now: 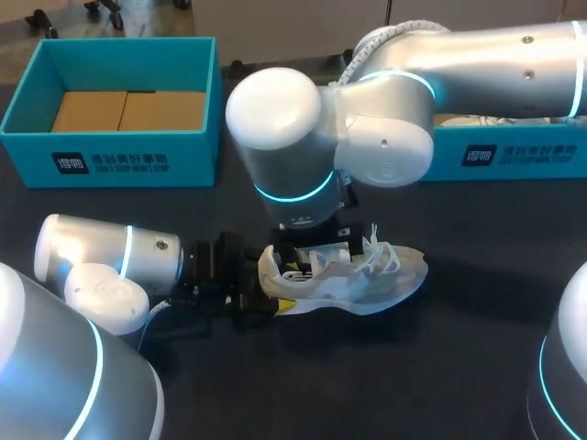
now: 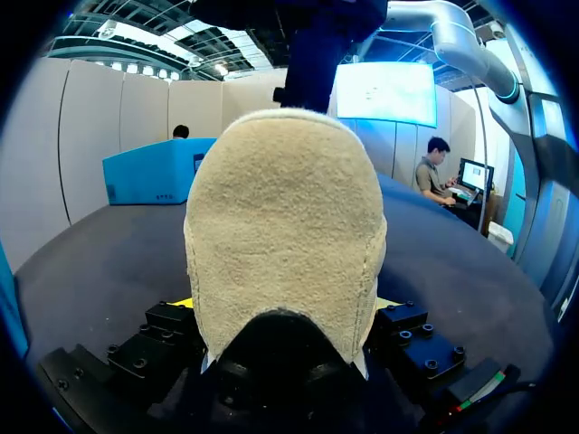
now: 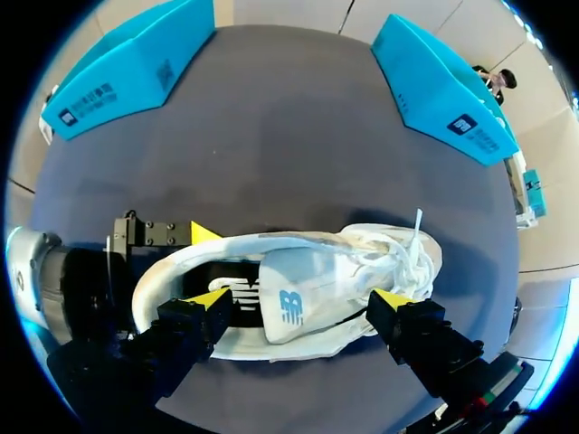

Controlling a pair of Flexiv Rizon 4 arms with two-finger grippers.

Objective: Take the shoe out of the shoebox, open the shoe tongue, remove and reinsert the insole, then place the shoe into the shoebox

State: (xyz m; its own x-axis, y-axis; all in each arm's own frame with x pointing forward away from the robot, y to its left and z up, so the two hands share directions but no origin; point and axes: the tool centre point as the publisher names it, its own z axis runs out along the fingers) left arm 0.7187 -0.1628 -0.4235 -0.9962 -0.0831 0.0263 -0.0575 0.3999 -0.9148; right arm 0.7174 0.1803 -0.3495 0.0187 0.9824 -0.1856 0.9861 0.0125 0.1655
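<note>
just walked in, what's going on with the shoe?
The shoe is out on the table, sole down. The left gripper appears clamped on its heel, steadying it. The right gripper hangs open just above the tongue, one finger to each side, and does not seem to grip anything. The left shoebox and the right shoebox sit at the far edge. This looks like the tongue-opening step, not yet done.

The right arm (image 1: 284, 137) covers part of its own jaws and half the upper-right shoebox (image 1: 514, 151). From the left wrist, the heel (image 2: 285, 226) blocks the table (image 2: 90, 262) ahead.
</note>
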